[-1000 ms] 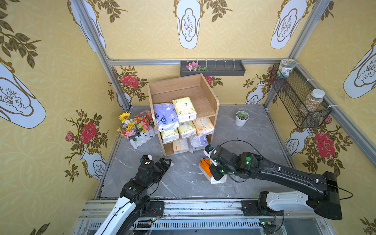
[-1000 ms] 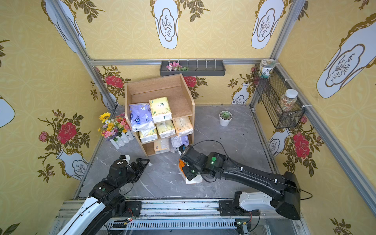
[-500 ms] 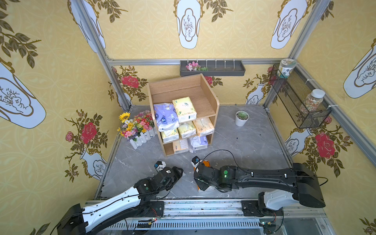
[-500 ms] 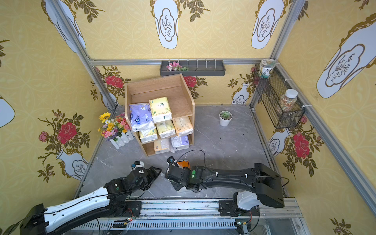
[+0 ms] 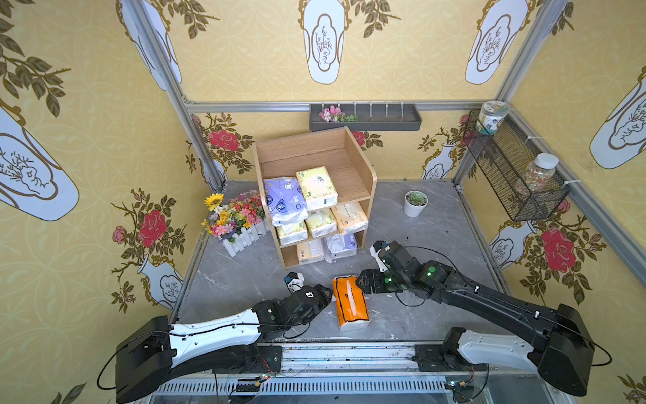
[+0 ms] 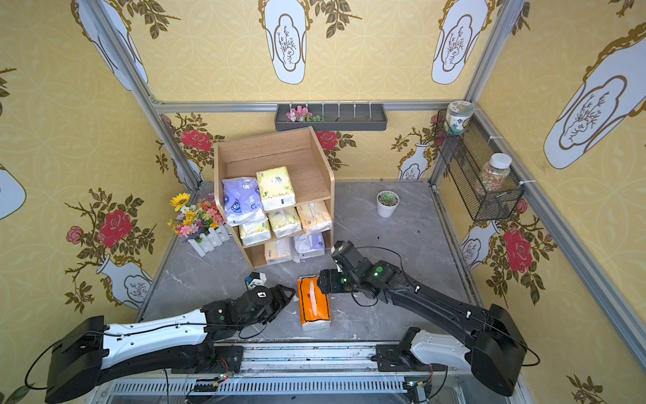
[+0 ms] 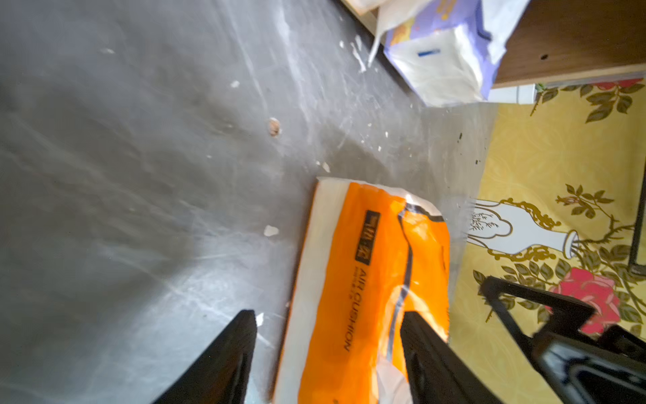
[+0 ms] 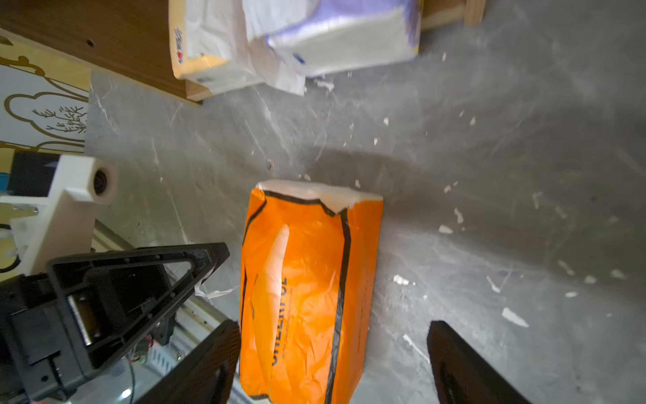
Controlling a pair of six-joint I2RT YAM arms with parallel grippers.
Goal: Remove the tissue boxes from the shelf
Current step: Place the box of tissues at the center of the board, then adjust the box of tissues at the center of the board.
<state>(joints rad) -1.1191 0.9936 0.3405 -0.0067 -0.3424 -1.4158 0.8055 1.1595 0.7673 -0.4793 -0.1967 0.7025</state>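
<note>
**Orange pack on the table, both grippers spread around it**

The grey marble table (image 5: 419,245) carries the light-wood shelf (image 5: 300,143) at its back, standing against the wall. Seven tissue packs sit on the shelf. On the top tier a lavender pack (image 5: 285,199) lies beside a yellow pack (image 5: 316,187). Three cream packs (image 5: 320,222) line the middle tier. On the bottom tier a cream pack (image 5: 309,250) sits beside a second lavender pack (image 5: 341,243), both jutting past the front edge.

The orange pack (image 5: 351,304) lies flat on the table in front of the shelf, well apart from it, with white tissue showing at both ends.

The left gripper (image 5: 327,293) is at the pack's left long side. In the left wrist view its jaws (image 7: 329,314) are parted, one finger over the orange face and one over bare table. Whether they touch the pack I cannot tell.

The right gripper (image 5: 361,281) is at the pack's right long side. In its wrist view the jaws (image 8: 334,324) stand wide, the pack lying loosely between them, nearer one finger.

A flower box (image 5: 234,218) stands left of the shelf and a small succulent pot (image 5: 415,203) right of it.
</note>
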